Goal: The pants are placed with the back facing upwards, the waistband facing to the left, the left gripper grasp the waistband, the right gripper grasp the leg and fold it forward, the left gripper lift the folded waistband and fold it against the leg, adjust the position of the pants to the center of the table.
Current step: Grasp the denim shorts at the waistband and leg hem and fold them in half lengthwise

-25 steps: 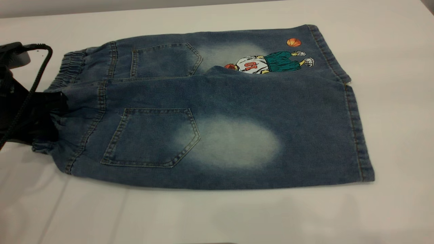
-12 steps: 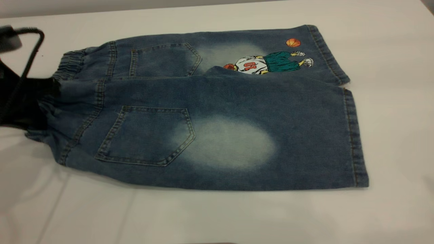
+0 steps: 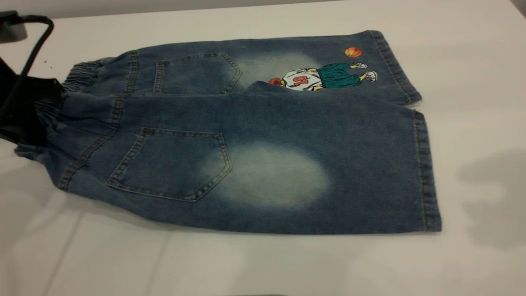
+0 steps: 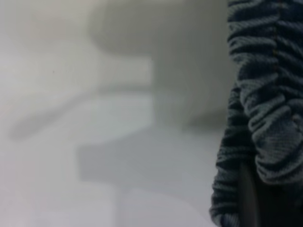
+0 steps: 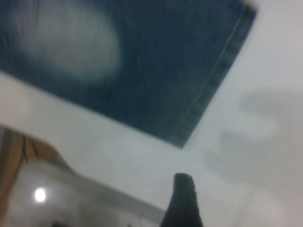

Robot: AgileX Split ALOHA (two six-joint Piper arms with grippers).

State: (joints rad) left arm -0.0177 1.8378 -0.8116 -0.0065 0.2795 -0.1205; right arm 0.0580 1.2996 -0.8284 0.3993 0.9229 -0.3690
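Note:
The blue denim pants [image 3: 254, 135] lie on the white table [image 3: 263, 263], back up and laid out flat. The leg [image 3: 287, 172] with the pale oval lies on the near side, and the cartoon print [image 3: 324, 76] peeks out behind it. The ruched waistband [image 3: 82, 76] points left. My left gripper [image 3: 28, 115] is shut on the waistband's near part at the table's left edge; in the left wrist view the gathered waistband [image 4: 265, 94] fills the space by a dark finger [image 4: 248, 198]. In the right wrist view only one fingertip [image 5: 183, 189] shows, above bare table near the leg's hem corner [image 5: 189, 132], holding nothing.
A black braided cable [image 3: 39, 45] arcs over the left gripper. A soft shadow [image 3: 493, 197] falls on the table right of the hem. Bare tabletop surrounds the pants on the near, far and right sides.
The left gripper has pulled the waistband to the left, and the whole pants slid left with it. A shadow has appeared on the table at the right.

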